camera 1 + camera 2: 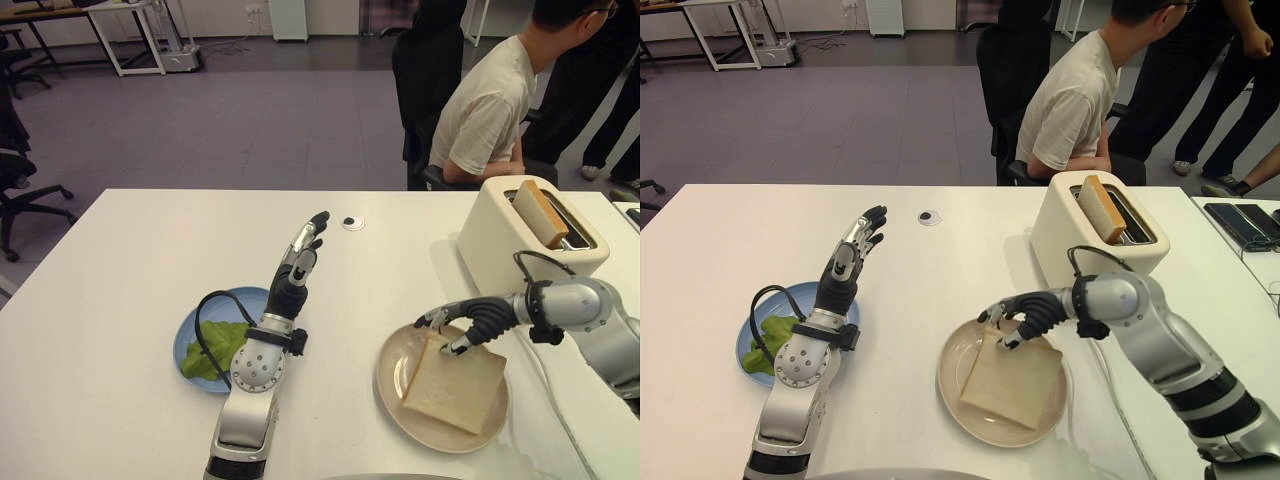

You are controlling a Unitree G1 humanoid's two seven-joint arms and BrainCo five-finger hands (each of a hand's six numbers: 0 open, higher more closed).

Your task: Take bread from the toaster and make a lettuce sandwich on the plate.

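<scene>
My R hand (pixel 465 322) is curled onto the far-left corner of a bread slice (pixel 458 388), which is tilted over the tan plate (pixel 392 385), near right on the bench (pixel 100 300). L hand (pixel 303 248) is up mid-bench, fingers straight, holding nothing. Lettuce (pixel 218 352) sits on blue plate (pixel 245 302), near left. 2nd slice (pixel 540 213) stands in toaster (pixel 495 240), far right.

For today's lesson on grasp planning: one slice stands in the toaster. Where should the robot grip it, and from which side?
Take the standing slice by its exposed top, pinching its two flat faces, coming down from above. It stands on edge in the slot, and the toaster hides its lower part. The right hand, at the plated slice, is probably nearer.
</scene>
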